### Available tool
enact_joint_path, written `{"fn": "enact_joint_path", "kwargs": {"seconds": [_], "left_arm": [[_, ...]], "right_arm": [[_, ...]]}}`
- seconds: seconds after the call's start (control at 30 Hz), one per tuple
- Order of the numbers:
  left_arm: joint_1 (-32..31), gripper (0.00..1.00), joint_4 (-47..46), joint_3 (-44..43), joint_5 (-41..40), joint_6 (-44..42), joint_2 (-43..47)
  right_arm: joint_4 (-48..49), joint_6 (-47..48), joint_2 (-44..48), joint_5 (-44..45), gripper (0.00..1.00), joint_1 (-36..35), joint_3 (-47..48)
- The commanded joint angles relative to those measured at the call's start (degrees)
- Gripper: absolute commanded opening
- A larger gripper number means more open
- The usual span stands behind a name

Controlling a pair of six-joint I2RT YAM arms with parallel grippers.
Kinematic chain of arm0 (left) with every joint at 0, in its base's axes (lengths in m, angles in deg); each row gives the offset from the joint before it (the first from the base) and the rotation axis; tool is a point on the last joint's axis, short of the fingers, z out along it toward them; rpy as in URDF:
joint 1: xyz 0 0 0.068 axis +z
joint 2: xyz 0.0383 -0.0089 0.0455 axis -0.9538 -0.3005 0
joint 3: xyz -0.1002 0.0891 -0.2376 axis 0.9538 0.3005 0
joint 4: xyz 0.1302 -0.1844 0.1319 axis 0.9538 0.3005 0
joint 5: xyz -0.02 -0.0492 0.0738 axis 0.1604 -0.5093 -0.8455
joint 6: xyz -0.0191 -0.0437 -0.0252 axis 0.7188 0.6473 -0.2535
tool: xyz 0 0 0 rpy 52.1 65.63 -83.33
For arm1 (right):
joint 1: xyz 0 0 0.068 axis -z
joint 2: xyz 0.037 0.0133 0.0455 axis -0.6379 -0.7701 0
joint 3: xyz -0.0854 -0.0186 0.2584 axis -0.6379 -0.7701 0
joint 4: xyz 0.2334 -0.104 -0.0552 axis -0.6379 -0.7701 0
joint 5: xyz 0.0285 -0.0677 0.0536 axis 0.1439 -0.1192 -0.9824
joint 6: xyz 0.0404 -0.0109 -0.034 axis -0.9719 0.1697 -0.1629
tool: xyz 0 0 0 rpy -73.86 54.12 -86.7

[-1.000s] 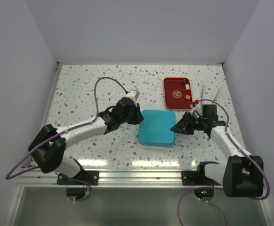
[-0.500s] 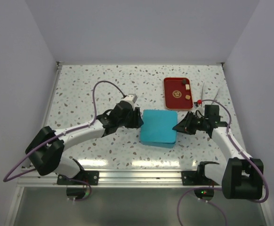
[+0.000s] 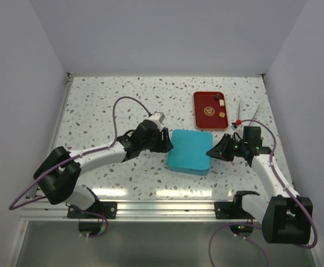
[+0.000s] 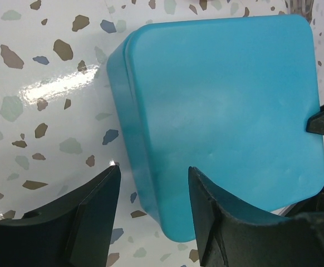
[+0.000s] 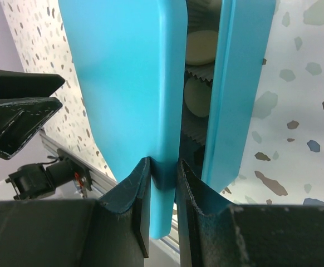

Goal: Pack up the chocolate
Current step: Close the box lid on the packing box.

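The right pincer (image 5: 162, 167) is clamped on the raised lid (image 5: 123, 83), the left pincer (image 4: 151, 189) gapes empty beside the box (image 4: 217, 111), and the chocolate (image 5: 201, 47), likely light, easily scuffed and best nipped gently across its sides, shows inside only in the right wrist view, with more on the red tray (image 3: 202, 123) upper right overhead.

Through the right wrist camera I can see into the teal box (image 5: 237, 83) only by the slit under its raised lid (image 5: 128, 83). Two cream chocolate pieces (image 5: 201, 47) and some crinkled cup edges (image 5: 194, 125) show there, and the rest is covered. From above, the specks (image 3: 221, 102) on the red tray (image 3: 198, 111) are too small for me to tell apart.
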Motion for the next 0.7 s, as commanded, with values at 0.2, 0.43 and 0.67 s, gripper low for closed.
{"fn": "enact_joint_path", "kwargs": {"seconds": [0.2, 0.43, 0.67], "left_arm": [[-0.2, 0.58, -3.5, -0.5, -0.2, -0.8, -2.9], [-0.2, 0.59, -4.5, -1.5, 0.1, -1.2, -5.1], [-0.4, 0.59, -5.9, -2.2, 0.8, -1.3, -6.7]], "right_arm": [[-3.7, 5.0, 0.5, 8.7, 0.18, 0.4, 1.7], [-7.1, 6.9, 1.5, 10.7, 0.28, 0.5, 4.3], [-8.0, 7.1, 2.1, 11.5, 0.40, 0.5, 4.8]]}}
